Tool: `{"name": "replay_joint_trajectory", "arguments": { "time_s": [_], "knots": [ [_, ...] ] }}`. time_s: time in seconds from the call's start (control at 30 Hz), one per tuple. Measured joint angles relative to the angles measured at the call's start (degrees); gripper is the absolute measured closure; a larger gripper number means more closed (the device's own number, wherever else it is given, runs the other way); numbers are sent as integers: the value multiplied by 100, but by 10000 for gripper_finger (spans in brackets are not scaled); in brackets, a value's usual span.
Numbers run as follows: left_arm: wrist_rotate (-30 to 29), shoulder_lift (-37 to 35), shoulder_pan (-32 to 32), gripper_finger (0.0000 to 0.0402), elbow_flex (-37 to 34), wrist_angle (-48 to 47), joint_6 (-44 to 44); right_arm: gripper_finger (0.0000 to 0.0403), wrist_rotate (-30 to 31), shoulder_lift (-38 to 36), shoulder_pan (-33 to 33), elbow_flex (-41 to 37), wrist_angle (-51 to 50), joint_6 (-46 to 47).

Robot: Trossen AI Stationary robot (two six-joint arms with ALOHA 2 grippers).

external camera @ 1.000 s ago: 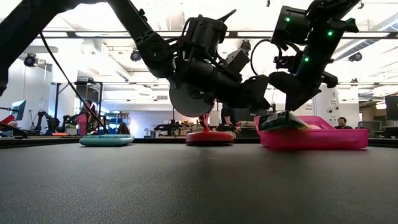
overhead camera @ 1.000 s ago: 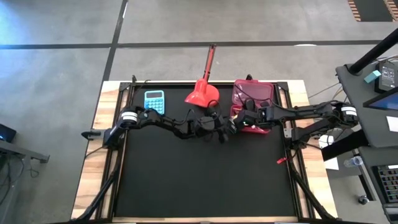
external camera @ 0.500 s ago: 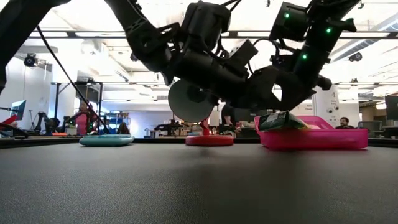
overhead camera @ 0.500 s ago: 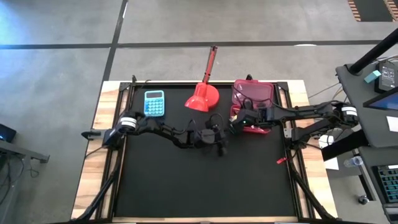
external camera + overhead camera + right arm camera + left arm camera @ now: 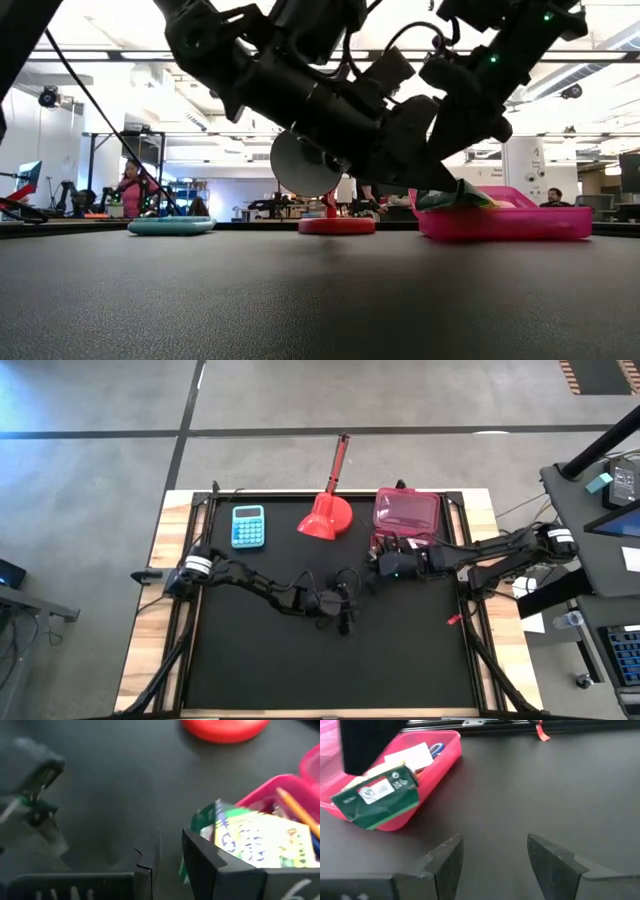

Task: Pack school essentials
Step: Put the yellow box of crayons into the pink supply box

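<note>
The pink pencil case (image 5: 408, 512) lies open at the table's far right. The yellow-green crayon box (image 5: 377, 795) rests tilted on the case's near rim, one end overhanging it. Blue scissors handles (image 5: 436, 749), a white card (image 5: 410, 756) and an orange pencil (image 5: 295, 807) lie inside. My right gripper (image 5: 383, 565) hangs just off the case's near-left end, beside the crayon box (image 5: 255, 842), its fingers (image 5: 171, 852) a narrow gap apart. My left gripper (image 5: 345, 605) is open (image 5: 492, 855) over bare mat at mid-table, facing the case. My right gripper stands right by the crayon box's overhanging end (image 5: 210, 827). Its own finger hides the spot, so I cannot tell whether it touches the box.
The light-blue calculator (image 5: 248, 525) and the red desk lamp (image 5: 325, 515) lie along the far edge, left of the case. A small red bit (image 5: 452, 619) lies near the mat's right rim. The near half of the black mat (image 5: 320, 670) is bare.
My left gripper has drawn back from beside the case toward the table's near edge. My right gripper has moved off the case toward the left and near side and come lower. The crayon box has stayed tilted on the case's rim.
</note>
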Motion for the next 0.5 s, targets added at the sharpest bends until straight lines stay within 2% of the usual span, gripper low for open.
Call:
{"name": "replay_joint_trajectory", "arguments": {
  "time_s": [0.33, 0.5],
  "knots": [
    [-133, -2, -110, 198, -310, 1, -677, 334, -41, 442, 155, -2, -359, 351],
    [-157, -2, -138, 198, -370, 7, -751, 334, 557, 413, 139, -2, -907, 383]
  ]
}}
